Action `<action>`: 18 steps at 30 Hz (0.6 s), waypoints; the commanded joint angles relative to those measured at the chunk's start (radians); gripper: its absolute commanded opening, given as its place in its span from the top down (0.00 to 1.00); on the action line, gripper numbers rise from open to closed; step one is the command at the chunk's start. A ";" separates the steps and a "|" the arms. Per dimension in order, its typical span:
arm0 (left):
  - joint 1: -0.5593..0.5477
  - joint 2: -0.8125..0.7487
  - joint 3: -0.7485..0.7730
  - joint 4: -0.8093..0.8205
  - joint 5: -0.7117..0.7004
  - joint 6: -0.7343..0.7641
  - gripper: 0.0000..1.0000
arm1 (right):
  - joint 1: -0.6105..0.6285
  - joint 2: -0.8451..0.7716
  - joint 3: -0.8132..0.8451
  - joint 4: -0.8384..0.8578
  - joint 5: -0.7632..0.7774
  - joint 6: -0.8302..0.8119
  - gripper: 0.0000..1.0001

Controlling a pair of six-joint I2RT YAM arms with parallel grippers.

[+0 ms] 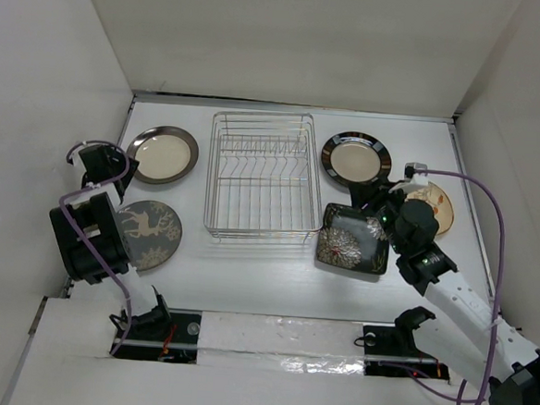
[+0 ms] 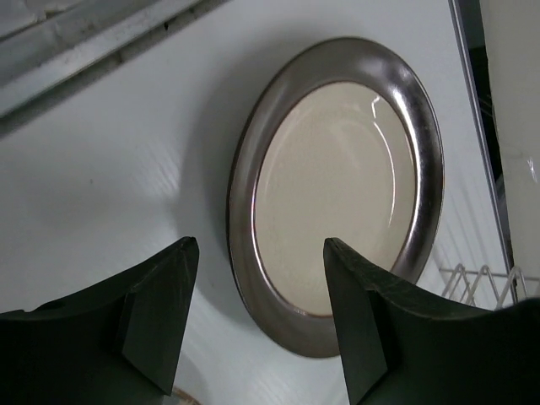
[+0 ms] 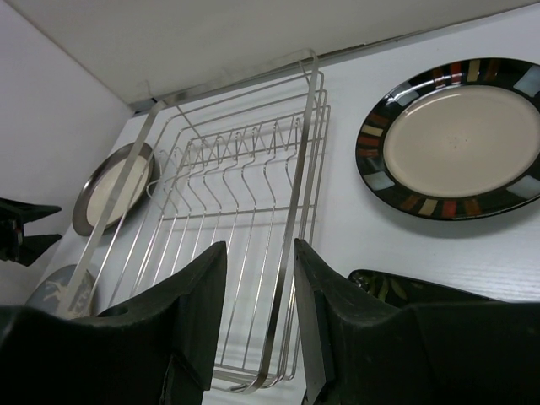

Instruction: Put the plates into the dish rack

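Left wrist view: the left gripper hangs part open and empty above the steel plate, which lies flat mostly at its 1 o'clock. The right gripper is narrowly open and holds nothing. The rack is at its 12 o'clock and the square plate at 4 o'clock.

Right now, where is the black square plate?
In the top view, the black square plate lies right of the dish rack, just below the dark-rimmed plate.
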 commanded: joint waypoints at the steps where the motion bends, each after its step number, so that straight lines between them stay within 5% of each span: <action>1: 0.011 0.059 0.103 0.031 0.039 0.044 0.43 | -0.017 0.012 0.025 0.021 -0.017 -0.002 0.57; 18: 0.011 0.269 0.204 0.077 0.140 0.013 0.48 | -0.017 0.061 0.033 0.026 -0.024 -0.011 0.56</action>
